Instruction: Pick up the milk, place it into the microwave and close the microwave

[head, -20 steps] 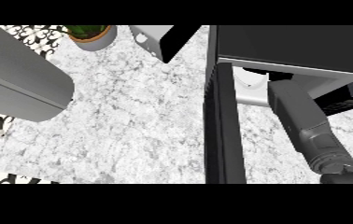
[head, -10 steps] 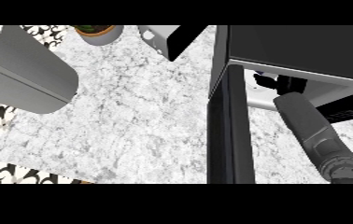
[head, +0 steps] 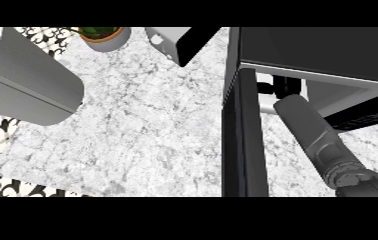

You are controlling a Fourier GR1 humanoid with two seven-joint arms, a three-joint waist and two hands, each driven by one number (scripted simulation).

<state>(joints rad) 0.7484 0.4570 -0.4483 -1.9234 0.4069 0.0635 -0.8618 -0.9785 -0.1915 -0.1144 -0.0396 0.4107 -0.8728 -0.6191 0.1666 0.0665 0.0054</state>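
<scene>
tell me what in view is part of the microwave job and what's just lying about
Part of the job:
microwave
its open door
right hand, reaching into the microwave; the milk itself can't be made out

Just lying about:
potted plant
grey and black object at the counter's back

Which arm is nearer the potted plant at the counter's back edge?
Right. The left forearm is out of view. The right forearm reaches into the open microwave, beyond its door.

Steep head-down view over counter (head: pixel 148 134)
</scene>
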